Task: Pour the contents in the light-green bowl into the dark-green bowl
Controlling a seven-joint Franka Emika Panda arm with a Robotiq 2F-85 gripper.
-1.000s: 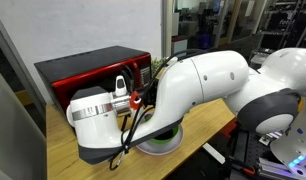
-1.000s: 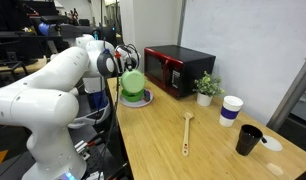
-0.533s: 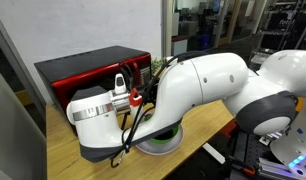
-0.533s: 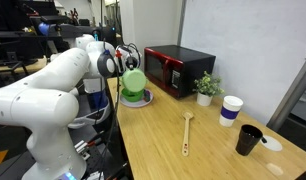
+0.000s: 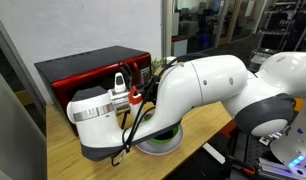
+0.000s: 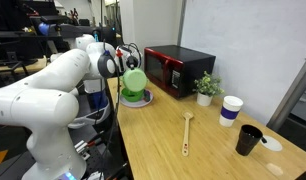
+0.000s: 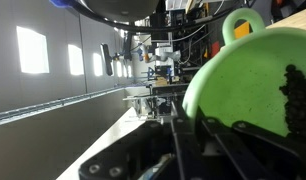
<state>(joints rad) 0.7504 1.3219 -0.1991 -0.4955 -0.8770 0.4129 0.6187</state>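
pouring step: the jaws gripped the light-green bowl [image 6: 134,80], tipped above the dark-green bowl [image 6: 133,96]. contents [image 7: 293,95] lay inside, so a steeper tilt seemed needed.

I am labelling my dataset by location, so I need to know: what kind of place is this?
Probably a robotics lab or office workspace. A wooden table carries a red microwave, a potted plant and a paper cup, and cluttered equipment stands behind the robot arm.
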